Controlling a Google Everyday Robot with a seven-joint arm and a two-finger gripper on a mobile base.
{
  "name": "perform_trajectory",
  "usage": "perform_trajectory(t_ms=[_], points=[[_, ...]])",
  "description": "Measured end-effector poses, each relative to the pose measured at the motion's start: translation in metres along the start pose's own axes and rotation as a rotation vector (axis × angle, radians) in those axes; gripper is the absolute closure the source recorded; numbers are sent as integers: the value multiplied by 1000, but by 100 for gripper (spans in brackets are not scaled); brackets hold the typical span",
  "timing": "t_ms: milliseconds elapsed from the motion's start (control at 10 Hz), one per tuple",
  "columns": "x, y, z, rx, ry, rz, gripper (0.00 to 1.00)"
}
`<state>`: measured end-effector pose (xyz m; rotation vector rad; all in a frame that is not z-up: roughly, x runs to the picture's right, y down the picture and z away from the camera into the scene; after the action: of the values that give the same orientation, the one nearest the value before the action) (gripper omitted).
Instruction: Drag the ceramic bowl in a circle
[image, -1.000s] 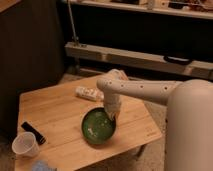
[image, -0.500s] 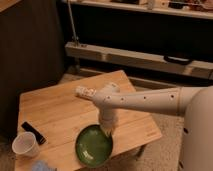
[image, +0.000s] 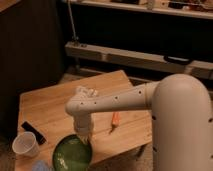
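Observation:
The ceramic bowl (image: 71, 154) is glossy green, wide and shallow. It sits at the front edge of the wooden table (image: 55, 105), left of centre, and the picture's lower edge cuts off its front. My gripper (image: 84, 138) points down onto the bowl's far right rim, at the end of the white arm (image: 115, 102) that reaches in from the right. The arm's wrist is above the contact point.
A small white cup (image: 25, 145) stands at the table's front left, close to the bowl. A black flat object (image: 34, 132) lies behind the cup. An orange item (image: 115, 121) lies right of the gripper. A white object (image: 86, 92) sits mid-table. Something blue (image: 42, 166) shows at the bottom edge.
The bowl has slid from the table's front middle toward the front left edge, nearer the cup. The arm has swung left and forward with it, uncovering the orange item.

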<state>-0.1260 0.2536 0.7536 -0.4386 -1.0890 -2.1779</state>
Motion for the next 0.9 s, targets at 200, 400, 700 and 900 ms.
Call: perform_trajectory(t_ms=[200, 400, 700, 900], points=[[44, -4, -10, -4, 22, -29, 100], [78, 7, -21, -21, 45, -23, 100], [107, 62, -36, -55, 61, 60, 100], [103, 106, -40, -81, 57, 155, 100]])
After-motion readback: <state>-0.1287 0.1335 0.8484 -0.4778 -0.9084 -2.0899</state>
